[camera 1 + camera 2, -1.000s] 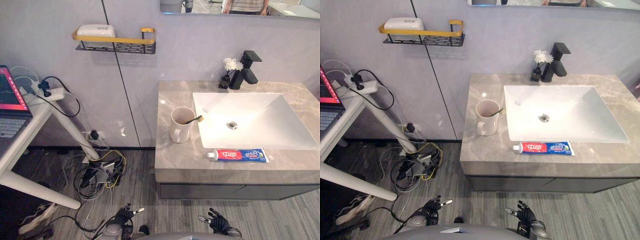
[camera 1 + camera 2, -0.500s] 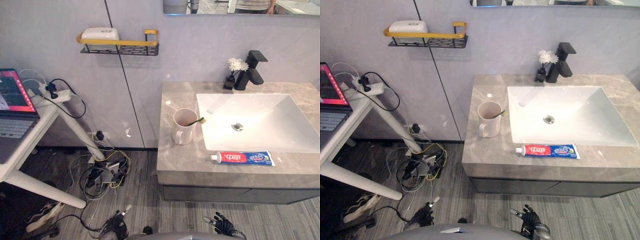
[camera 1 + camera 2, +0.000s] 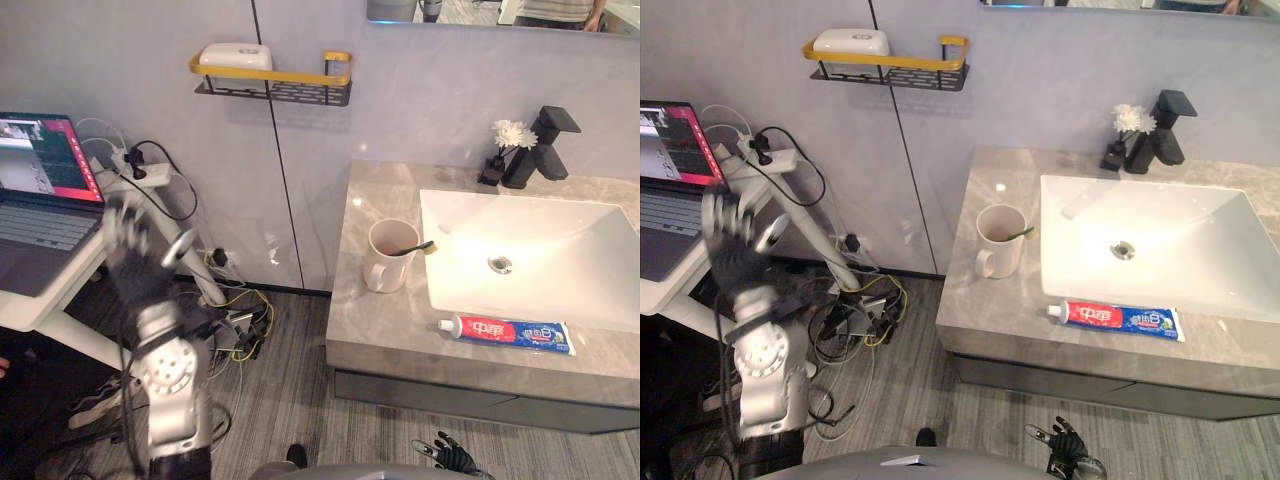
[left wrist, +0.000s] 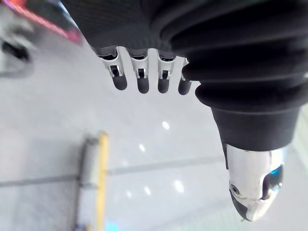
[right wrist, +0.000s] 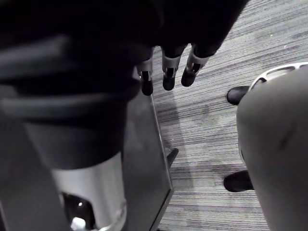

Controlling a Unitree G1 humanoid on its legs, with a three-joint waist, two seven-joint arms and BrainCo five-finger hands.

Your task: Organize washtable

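A beige cup [image 3: 388,258] with a dark toothbrush [image 3: 415,248] in it stands on the grey stone washtable [image 3: 380,320], left of the white basin [image 3: 540,260]. A red and blue toothpaste tube [image 3: 506,333] lies flat along the table's front edge, before the basin. My left hand [image 3: 130,262] is raised in the air well left of the washtable, beside a laptop, with its fingers [image 4: 139,79] spread straight and nothing in them. My right hand [image 3: 452,462] hangs low over the floor below the table's front, its fingers [image 5: 166,74] relaxed and holding nothing.
A black tap [image 3: 542,148] and a small white flower [image 3: 508,133] stand behind the basin. A yellow-railed wall shelf [image 3: 275,82] holds a white soap box [image 3: 235,56]. A laptop [image 3: 40,195] sits on a white table at left. Cables [image 3: 238,325] lie on the floor.
My left arm has swung up from near the floor to laptop height. The camera has turned left, so the washtable sits further right. My right hand stays low.
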